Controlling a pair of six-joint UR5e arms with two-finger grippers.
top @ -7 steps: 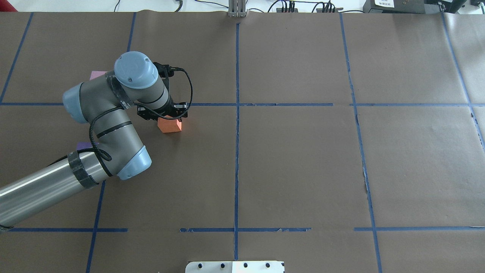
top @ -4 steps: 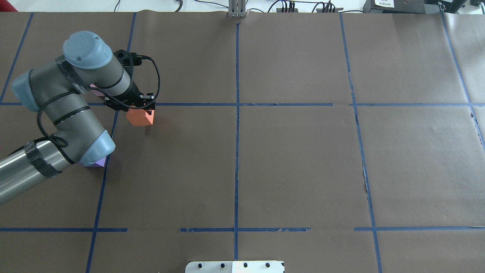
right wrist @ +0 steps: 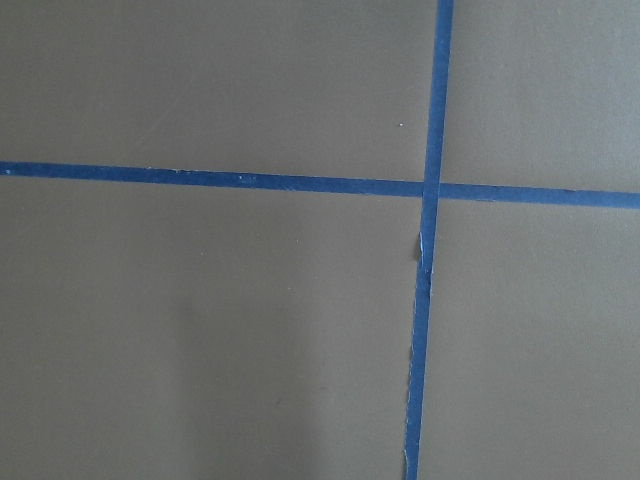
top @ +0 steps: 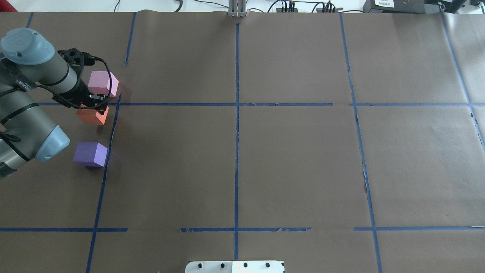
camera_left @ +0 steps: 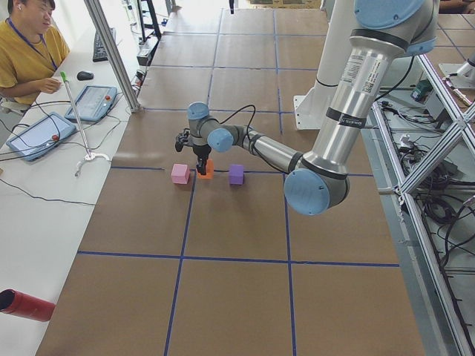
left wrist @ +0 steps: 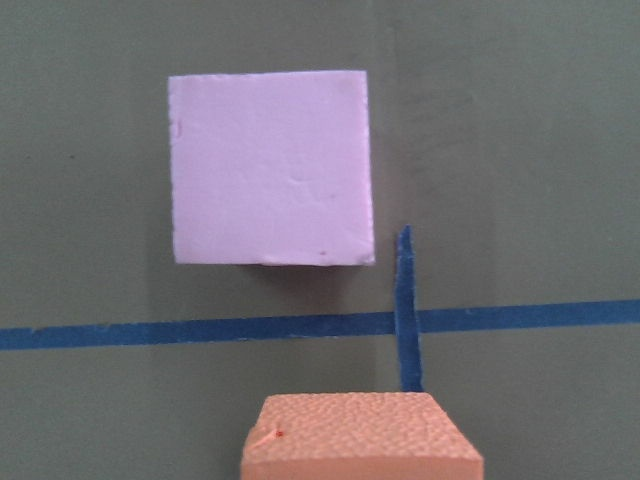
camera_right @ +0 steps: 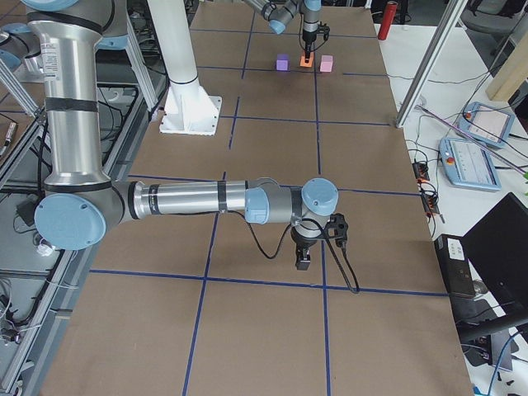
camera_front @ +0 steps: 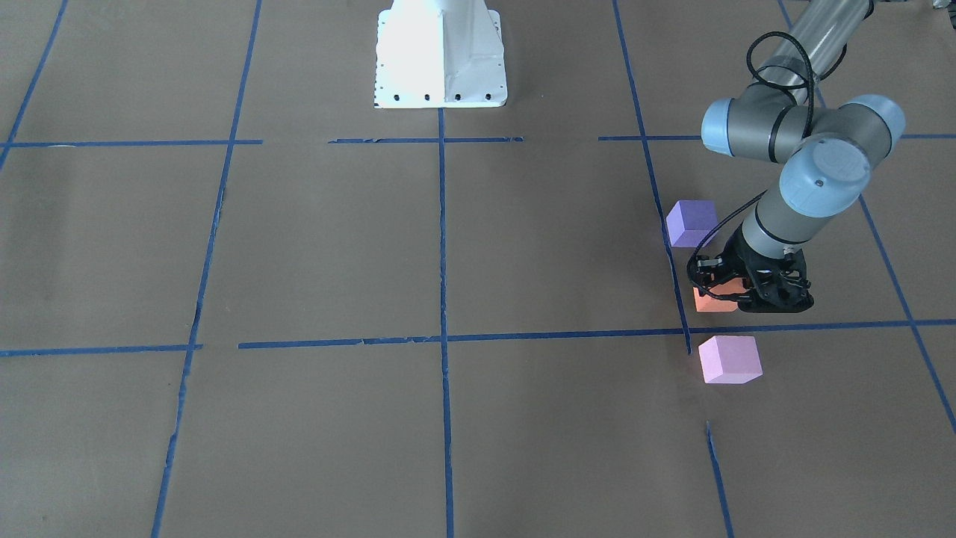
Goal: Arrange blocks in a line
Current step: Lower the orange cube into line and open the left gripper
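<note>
My left gripper is shut on the orange block and holds it at or just above the paper; I cannot tell if it touches. The pale pink block lies just beyond it and the dark purple block nearer the robot, so the three form a rough line at the far left. The front-facing view shows the orange block under the gripper, with the pink and purple blocks. The left wrist view shows the pink and orange blocks. My right gripper hangs low over bare paper; I cannot tell if it is open.
Brown paper with blue tape lines covers the table. The white robot base plate sits at the near middle edge. An operator sits at a side table with tablets beyond the far edge, and a red cylinder lies there.
My left arm has swung to the left with the orange block in its gripper, from near the middle-left of the table to between the pink and purple blocks, which now show fully.
</note>
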